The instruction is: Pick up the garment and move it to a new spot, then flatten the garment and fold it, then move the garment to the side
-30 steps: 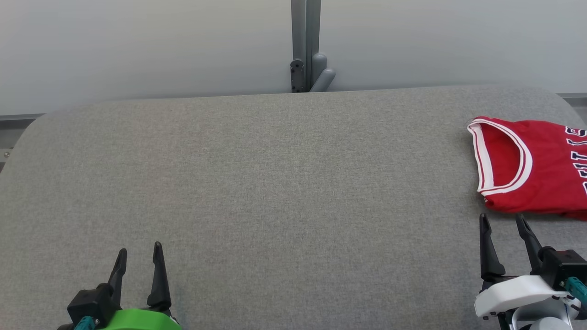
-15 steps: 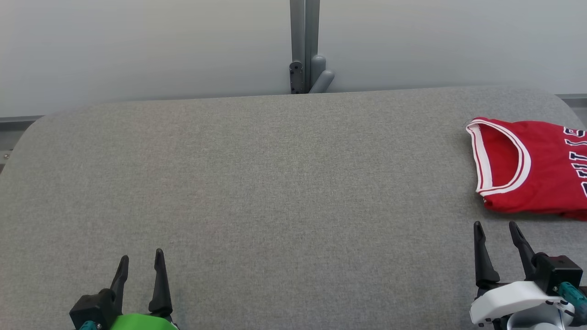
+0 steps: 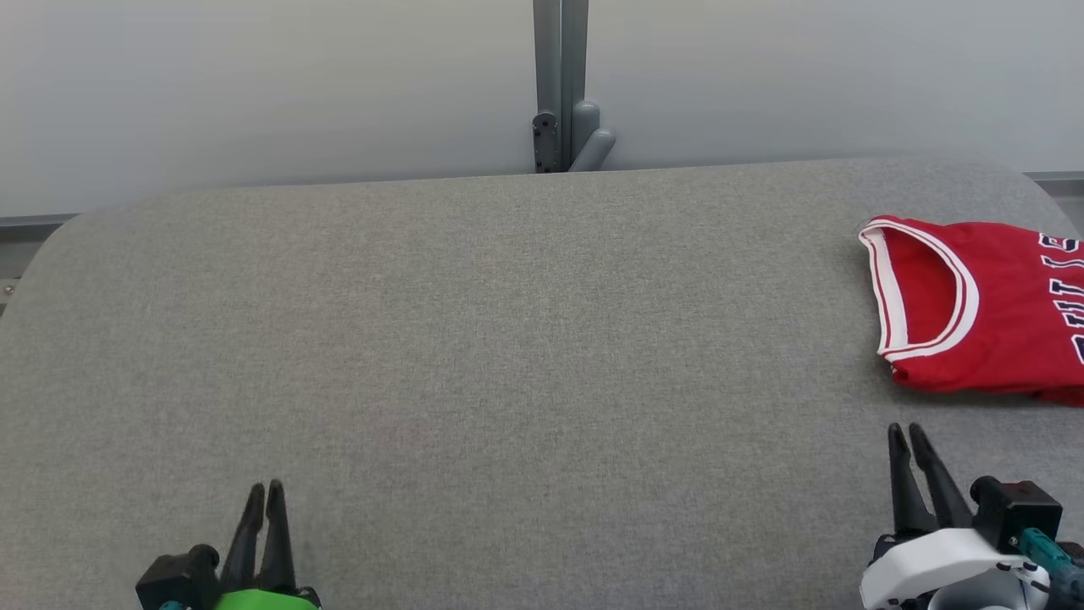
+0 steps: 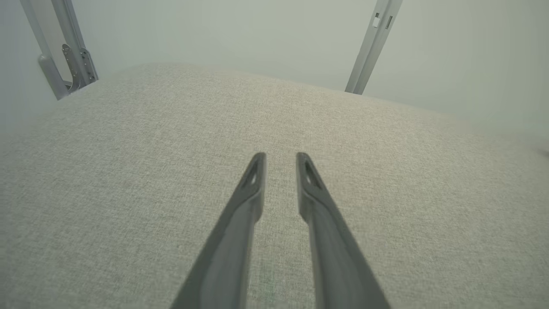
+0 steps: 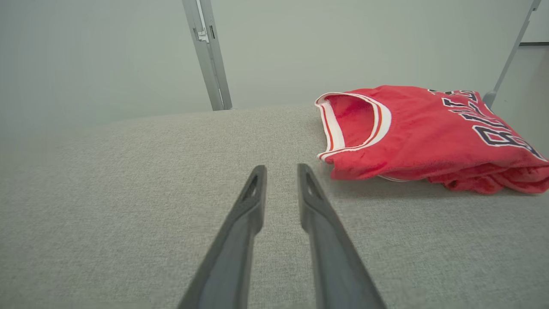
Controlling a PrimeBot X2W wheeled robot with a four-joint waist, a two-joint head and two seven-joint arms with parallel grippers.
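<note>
The garment (image 3: pixel 1008 339) is a red jersey with white trim and dark lettering, lying folded at the far right of the grey padded table (image 3: pixel 508 339); its right part runs out of the head view. In the right wrist view the garment (image 5: pixel 429 133) lies just ahead and to the right of my right gripper (image 5: pixel 281 168). My right gripper (image 3: pixel 903 430) sits a short way in front of the garment, not touching it, fingers narrowed to a slim gap with nothing between. My left gripper (image 3: pixel 264 490) is at the lower left over bare table, likewise narrowed and empty; its fingers (image 4: pixel 257 180) frame only grey fabric.
A grey metal post with a bracket (image 3: pixel 563 127) stands behind the table's far edge against a pale wall. The table's corners are rounded at left and right. Another post (image 4: pixel 373 43) rises beyond the table in the left wrist view.
Both grippers have stayed roughly in place and their fingers have closed from wide apart to a slim gap. The garment has not moved.
</note>
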